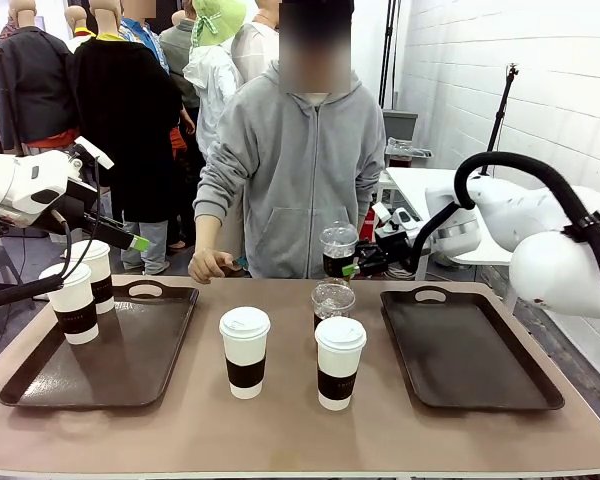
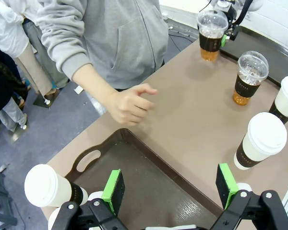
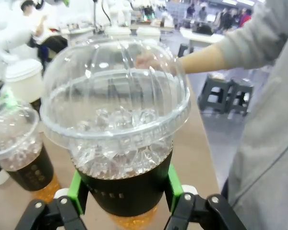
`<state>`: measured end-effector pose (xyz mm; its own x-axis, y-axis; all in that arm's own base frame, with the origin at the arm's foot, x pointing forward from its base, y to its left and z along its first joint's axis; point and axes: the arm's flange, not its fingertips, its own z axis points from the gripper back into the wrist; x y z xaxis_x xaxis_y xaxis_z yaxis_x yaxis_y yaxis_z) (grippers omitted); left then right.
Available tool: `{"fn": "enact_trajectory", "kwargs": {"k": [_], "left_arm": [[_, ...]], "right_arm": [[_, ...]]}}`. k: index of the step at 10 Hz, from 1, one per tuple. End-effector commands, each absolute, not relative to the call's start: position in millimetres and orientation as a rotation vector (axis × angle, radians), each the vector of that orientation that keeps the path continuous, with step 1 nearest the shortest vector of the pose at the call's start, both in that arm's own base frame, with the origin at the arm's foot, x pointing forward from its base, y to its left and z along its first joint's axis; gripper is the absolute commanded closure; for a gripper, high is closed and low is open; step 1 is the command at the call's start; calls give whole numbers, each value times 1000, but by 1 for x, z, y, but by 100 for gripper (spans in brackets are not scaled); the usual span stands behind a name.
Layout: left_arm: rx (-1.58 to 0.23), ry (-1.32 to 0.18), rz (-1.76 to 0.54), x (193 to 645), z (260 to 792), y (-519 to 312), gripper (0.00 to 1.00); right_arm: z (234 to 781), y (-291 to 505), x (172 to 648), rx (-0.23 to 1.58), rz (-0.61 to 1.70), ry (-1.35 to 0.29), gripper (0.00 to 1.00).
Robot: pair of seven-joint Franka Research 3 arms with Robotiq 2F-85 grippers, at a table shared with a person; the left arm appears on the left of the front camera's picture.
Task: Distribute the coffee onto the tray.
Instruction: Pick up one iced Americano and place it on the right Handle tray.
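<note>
Clamping a clear dome-lidded plastic cup (image 3: 116,139) by its dark band, right gripper (image 3: 126,188) holds it, seemingly airborne; left gripper (image 2: 170,188) gapes above dark-brown tray (image 2: 151,167).

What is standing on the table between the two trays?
In the front view, three cups stand there: a left white cup, a right white cup and a clear cup behind it.

Two white lidded paper cups (image 1: 77,303) sat on left dark-brown tray (image 1: 110,385); two more paper cups (image 1: 245,350) on tan table (image 1: 280,440) between trays (image 1: 470,360); clear dome-lidded plastic cup (image 1: 332,298) behind right one.
</note>
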<state>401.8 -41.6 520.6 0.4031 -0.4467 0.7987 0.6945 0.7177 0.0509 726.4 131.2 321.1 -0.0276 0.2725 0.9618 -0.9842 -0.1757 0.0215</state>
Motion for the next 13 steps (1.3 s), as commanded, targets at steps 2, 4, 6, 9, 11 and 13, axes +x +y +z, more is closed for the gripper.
{"fn": "enact_trajectory", "kwargs": {"k": [2, 4, 6, 9, 11, 13], "left_arm": [[-320, -896, -732, 403, 519, -40, 0], [-320, -896, -732, 403, 519, -40, 0], [-320, -896, -732, 403, 519, -40, 0], [-320, -896, -732, 403, 519, -40, 0], [-320, -896, -732, 403, 519, -40, 0], [-320, -896, -732, 403, 519, -40, 0]], "right_arm": [[345, 97, 681, 1074, 1406, -972, 24], [355, 66, 658, 1116, 1367, -995, 24], [357, 41, 634, 1121, 1340, -1041, 24], [351, 22, 617, 1072, 1288, -1100, 24], [349, 33, 621, 1078, 1290, -1098, 24], [343, 11, 623, 1082, 1291, -1059, 24]]}}
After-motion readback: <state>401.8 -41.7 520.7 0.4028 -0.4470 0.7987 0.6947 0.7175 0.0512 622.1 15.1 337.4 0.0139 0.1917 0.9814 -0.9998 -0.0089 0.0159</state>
